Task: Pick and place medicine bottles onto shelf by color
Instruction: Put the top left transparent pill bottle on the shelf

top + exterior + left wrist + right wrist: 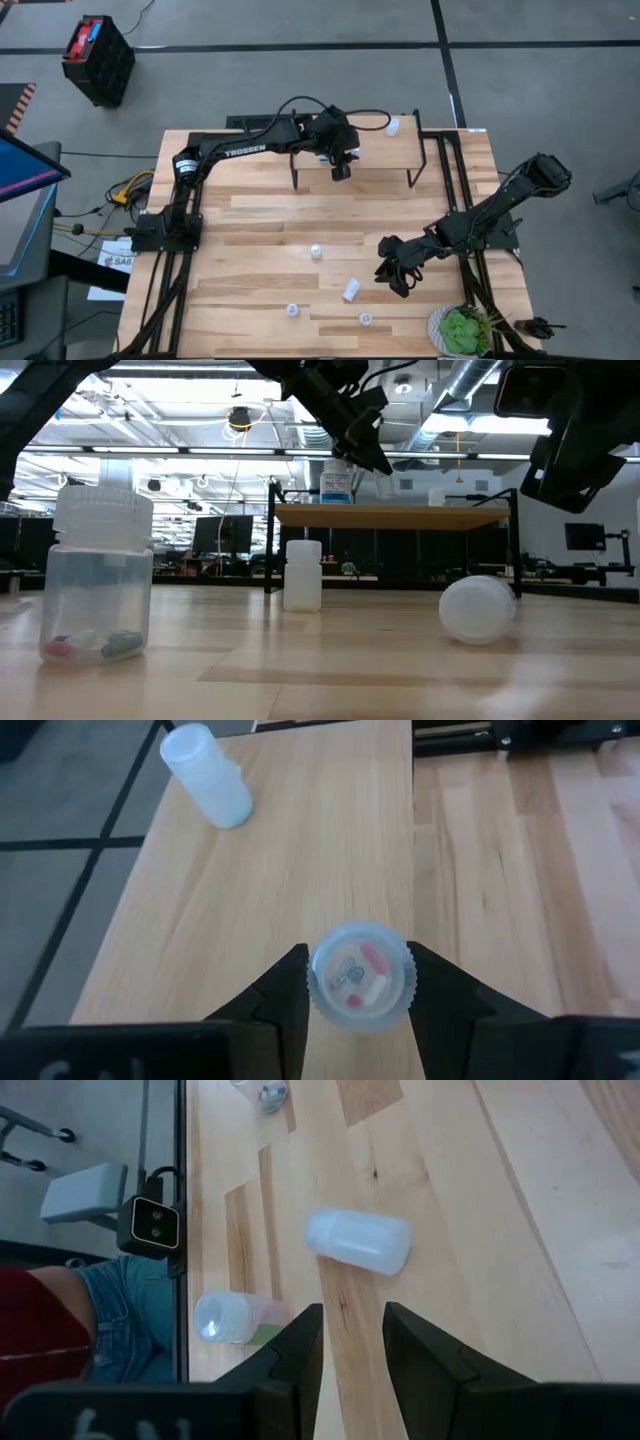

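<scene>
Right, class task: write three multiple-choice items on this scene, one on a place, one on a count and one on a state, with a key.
1. Where is the left tool?
A. Over the shelf
B. Beside the plant
C. Off the table

2. How many bottles are on the table, not on the shelf?
A. Two
B. Four
C. Seven

3. How is the white bottle nearest the right tool placed?
A. Upright
B. Held in the air
C. Lying on its side

Key:
1 A: the high view shows the left tool over the shelf, its fingers either side of a clear bottle.
2 B: the high view shows three more besides the white bottle.
3 C: it lies on the table, and the right tool is open and empty.
</scene>
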Robot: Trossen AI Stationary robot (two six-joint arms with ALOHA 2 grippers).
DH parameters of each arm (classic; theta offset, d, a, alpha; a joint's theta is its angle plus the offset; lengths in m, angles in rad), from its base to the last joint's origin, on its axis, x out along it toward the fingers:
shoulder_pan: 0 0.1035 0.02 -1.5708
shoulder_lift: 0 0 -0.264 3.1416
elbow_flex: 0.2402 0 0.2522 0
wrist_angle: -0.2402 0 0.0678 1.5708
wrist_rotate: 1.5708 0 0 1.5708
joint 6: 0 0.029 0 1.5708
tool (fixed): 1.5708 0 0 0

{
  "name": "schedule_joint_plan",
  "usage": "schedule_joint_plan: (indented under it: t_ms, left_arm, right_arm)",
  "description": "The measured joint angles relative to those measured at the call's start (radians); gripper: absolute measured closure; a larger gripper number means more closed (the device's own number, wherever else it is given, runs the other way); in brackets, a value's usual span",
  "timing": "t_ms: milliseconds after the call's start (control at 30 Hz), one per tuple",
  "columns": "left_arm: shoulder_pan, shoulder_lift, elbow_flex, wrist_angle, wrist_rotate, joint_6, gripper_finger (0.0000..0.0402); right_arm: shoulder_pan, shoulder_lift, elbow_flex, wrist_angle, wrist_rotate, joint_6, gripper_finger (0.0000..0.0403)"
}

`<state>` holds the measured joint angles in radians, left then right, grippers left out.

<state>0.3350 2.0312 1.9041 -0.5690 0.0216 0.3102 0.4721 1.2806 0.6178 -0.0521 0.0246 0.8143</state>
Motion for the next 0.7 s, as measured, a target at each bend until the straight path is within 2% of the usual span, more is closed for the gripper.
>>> schedule_joint_plan:
  t_ms: [333,700]
  left_arm:
    - [0.015,0.0,0.0,-0.001,0.033,0.011,0.0279]
    - [0.016,0.0,0.0,-0.014,0.022,0.003,0.0273]
  right_arm:
    - [0.011,0.0,0.0,0.0,0.0,-0.001,0.0272]
    - [0.032,0.0,0.0,0.0,0.001,-0.001,0.0272]
